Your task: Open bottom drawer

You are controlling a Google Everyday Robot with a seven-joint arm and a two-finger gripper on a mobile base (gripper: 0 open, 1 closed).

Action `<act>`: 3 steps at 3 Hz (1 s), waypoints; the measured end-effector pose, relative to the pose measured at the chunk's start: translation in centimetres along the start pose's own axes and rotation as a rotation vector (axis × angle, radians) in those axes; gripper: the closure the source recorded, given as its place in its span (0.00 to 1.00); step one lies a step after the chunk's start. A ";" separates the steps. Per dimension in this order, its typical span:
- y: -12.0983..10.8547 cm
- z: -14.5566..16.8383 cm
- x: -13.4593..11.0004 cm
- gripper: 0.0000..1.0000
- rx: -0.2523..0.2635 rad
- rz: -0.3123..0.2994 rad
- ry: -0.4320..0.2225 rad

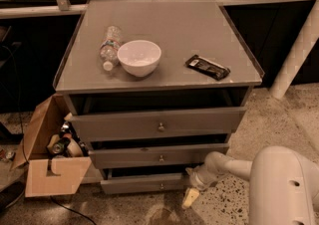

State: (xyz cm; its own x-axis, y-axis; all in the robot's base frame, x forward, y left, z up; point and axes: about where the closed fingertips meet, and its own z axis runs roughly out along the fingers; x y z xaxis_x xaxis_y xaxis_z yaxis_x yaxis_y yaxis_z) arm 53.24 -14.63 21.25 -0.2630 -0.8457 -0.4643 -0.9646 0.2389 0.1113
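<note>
The grey cabinet (164, 25) has three drawers. The bottom drawer (144, 184) is the slimmest front, lowest down, with a small brass knob (161, 186) at its centre; it stands slightly out from the cabinet. My gripper (191, 196) hangs low at the drawer's right end, just right of and below the front, with a pale fingertip (189, 199) pointing to the floor. My white arm (269, 179) comes in from the lower right. The gripper is to the right of the knob, apart from it.
The top drawer (158, 123) and middle drawer (159, 155) also stand slightly out. On the cabinet top lie a plastic bottle (109, 46), a white bowl (139, 57) and a dark snack packet (208, 66). An open cardboard box (52, 162) with items stands left of the cabinet.
</note>
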 end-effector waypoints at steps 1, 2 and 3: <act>-1.4 -0.1 -0.3 0.00 0.020 -0.014 0.001; -2.3 0.7 0.0 0.00 0.019 -0.011 0.011; -2.9 2.0 0.6 0.00 0.002 0.001 0.026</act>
State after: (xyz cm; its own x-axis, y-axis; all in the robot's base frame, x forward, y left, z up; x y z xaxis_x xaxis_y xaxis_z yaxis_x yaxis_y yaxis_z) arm 55.87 -14.86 18.85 -0.2642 -0.8576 -0.4412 -0.9644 0.2406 0.1098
